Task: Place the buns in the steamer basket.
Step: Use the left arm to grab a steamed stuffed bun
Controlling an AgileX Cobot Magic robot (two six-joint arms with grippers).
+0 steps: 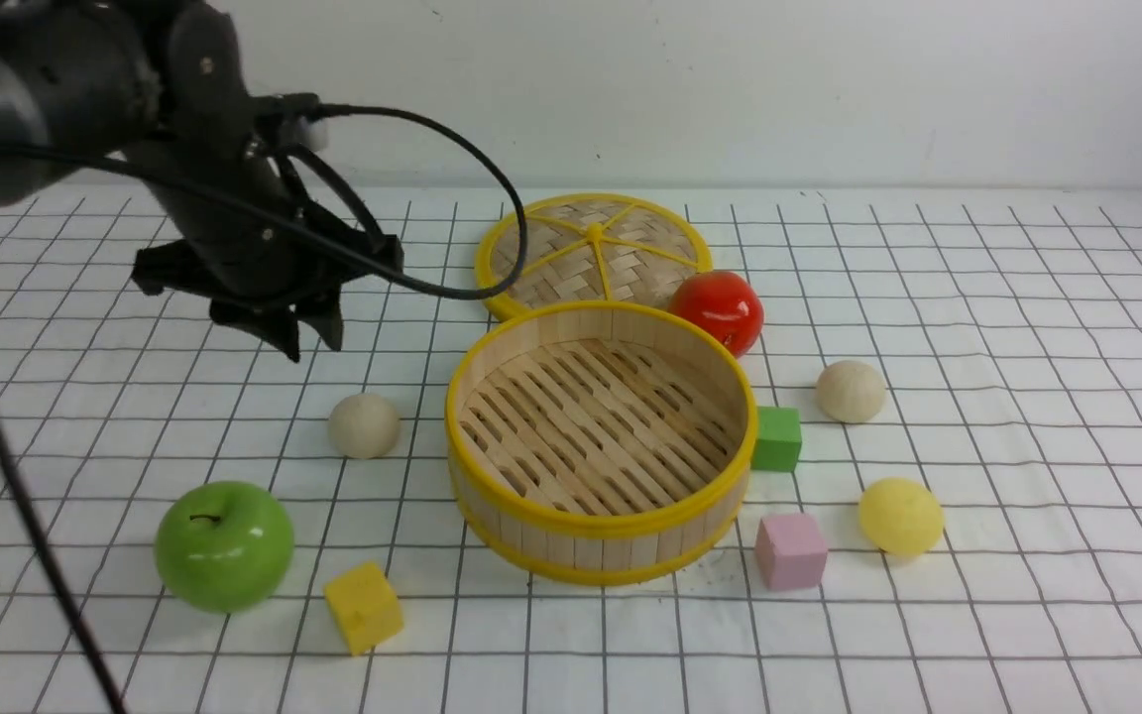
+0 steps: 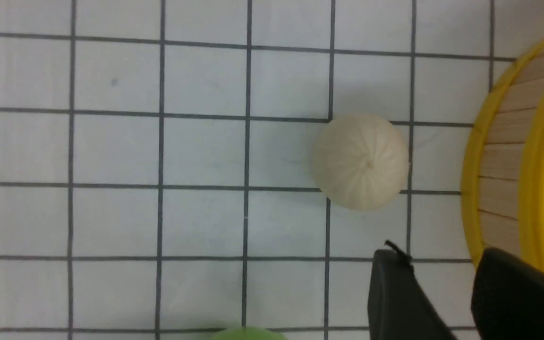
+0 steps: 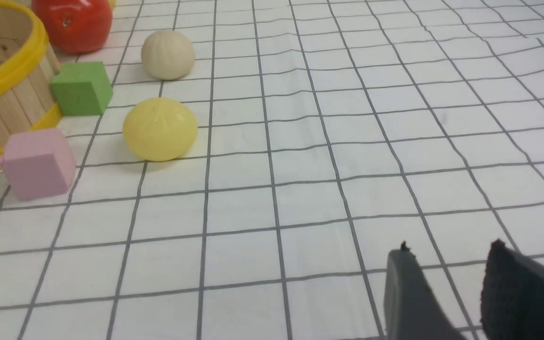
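Light-wood round steamer basket (image 1: 581, 526) with yellow rims stands at frame centre. On the gridded worktop (image 1: 1027, 446) outside it: cream-beige dome bun (image 1: 364, 425) at left, second cream-beige bun (image 1: 851, 391) at right, pale yellow bun (image 1: 900, 516) lower right. Left claw (image 1: 311, 342) and right claw (image 3: 449, 250) stand spread.

White cloth (image 1: 1027, 446) with a dark grid covers the table, plain wall (image 1: 829, 89) behind. Woven yellow-rimmed lid (image 1: 593, 253) lies flat at the back, a glossy red tomato (image 1: 720, 310) just beside its right front edge. Green cube (image 1: 777, 438) and pink cube (image 1: 790, 551) sit nearer, right of centre, apart. At front left stands a green apple (image 1: 224, 545), stem up, with a yellow cube (image 1: 364, 607) near its right.
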